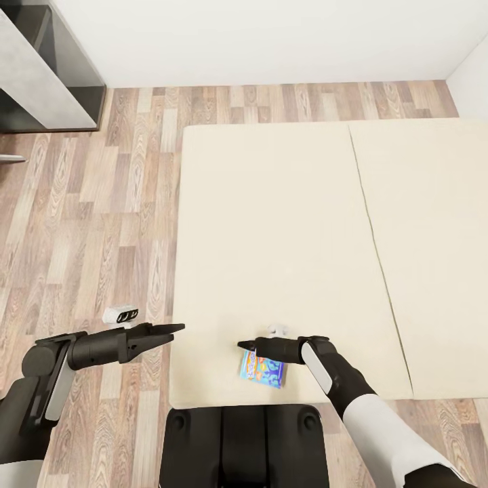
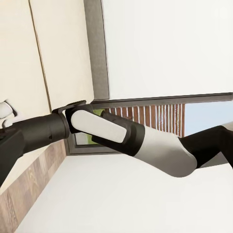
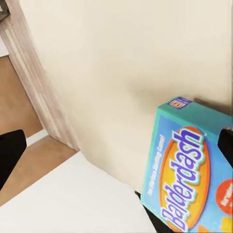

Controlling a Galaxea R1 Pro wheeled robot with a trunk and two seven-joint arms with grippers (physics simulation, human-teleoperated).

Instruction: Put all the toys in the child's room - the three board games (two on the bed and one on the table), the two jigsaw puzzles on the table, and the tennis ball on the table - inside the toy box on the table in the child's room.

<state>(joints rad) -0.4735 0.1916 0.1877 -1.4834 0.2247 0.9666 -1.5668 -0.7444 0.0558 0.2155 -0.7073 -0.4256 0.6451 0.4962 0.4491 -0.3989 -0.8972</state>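
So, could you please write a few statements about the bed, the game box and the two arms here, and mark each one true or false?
1. The small blue rectangular game box lies on the wide cream mattress near its closest edge. True.
2. The box is lettered SKIP BO. False: the right wrist view reads Balderdash.
3. The right gripper is over the box. True: it is above the box's near-left corner.
4. The left gripper is shut on a yellow-green ball. False: its fingers hold nothing.
5. The floor beside the bed is grey carpet. False: it is wood plank.
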